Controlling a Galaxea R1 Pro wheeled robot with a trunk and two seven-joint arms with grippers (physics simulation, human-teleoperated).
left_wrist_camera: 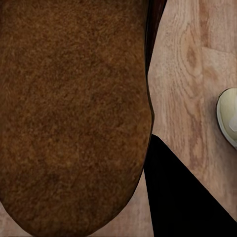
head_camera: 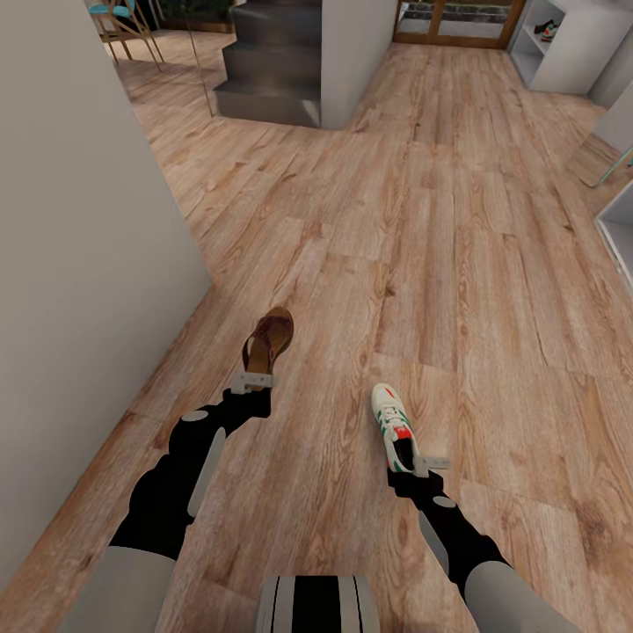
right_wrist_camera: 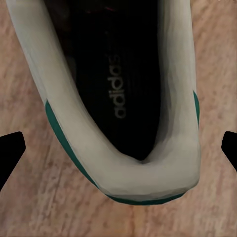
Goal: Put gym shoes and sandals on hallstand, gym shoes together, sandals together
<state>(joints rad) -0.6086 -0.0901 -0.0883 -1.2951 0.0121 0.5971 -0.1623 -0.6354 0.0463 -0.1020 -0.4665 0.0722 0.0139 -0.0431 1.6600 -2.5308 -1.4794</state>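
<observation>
The corridor floor [head_camera: 457,220] is filling most of the head view, running up to the hallstand [head_camera: 563,48] in the upper right corner, where one gym shoe [head_camera: 549,32] and something dark beside it are already sitting on a shelf. At lower centre, the second gym shoe [head_camera: 393,425] is standing on the floor at the right gripper [head_camera: 424,463], its long axis pointing up the frame; the right wrist view is showing the heel between dark fingertips [right_wrist_camera: 11,150], which I judge to be open around it. Left of it, the sandal [head_camera: 270,338] is riding in the left gripper [head_camera: 252,381], apparently gripped by its heel end, toe up-frame. The rack is lying far ahead and right, nearer the right arm, so driving comes before placing
</observation>
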